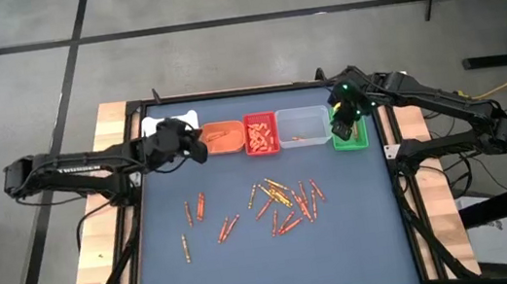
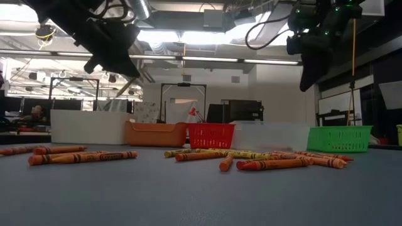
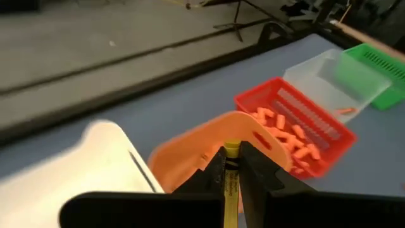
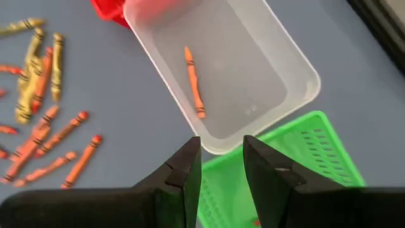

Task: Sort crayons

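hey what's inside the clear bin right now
One orange crayon lies on the floor of the clear bin; the rest of it shows bare. In the right wrist view its corner toward the red bin is cut off, so that part is unseen.

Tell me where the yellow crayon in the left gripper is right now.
The yellow crayon is pinched in the left gripper, at the back left of the table, between the white bin and the orange bin.

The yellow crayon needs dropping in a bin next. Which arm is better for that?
Left, probably. The left gripper already pinches the yellow crayon, hovering by the orange bin and white bin. The right gripper is empty, jaws open, above the green bin.
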Controlling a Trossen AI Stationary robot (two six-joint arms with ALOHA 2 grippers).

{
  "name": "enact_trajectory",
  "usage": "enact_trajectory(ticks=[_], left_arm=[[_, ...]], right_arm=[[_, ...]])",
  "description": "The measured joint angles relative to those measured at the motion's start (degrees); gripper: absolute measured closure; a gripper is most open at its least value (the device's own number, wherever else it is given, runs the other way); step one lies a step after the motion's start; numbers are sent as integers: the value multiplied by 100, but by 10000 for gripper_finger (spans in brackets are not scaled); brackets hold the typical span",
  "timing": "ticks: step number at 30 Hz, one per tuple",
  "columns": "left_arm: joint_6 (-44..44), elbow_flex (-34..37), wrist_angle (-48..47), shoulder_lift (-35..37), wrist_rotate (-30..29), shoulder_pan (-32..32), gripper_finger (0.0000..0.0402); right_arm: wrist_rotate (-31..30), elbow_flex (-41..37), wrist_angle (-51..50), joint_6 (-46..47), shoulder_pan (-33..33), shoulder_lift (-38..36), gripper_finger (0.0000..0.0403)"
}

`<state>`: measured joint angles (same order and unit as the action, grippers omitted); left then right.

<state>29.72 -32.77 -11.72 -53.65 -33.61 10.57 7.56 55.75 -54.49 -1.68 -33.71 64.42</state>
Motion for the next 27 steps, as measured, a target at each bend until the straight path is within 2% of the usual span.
enact_trajectory(ticks=[7, 11, 22, 27], left_arm=[[-664, 0, 273, 0, 1, 432, 392], [-1046, 0, 525, 0, 7, 625, 392], [-2599, 0, 190, 0, 5, 994, 392], [-2883, 0, -156, -2, 3, 1110, 390]], right_arm=[[571, 0, 91, 362, 2, 0, 288], [595, 0, 111, 546, 165, 8, 288], [447, 2, 623, 815, 1499, 193, 288], [380, 2, 860, 1293, 2147, 357, 288]])
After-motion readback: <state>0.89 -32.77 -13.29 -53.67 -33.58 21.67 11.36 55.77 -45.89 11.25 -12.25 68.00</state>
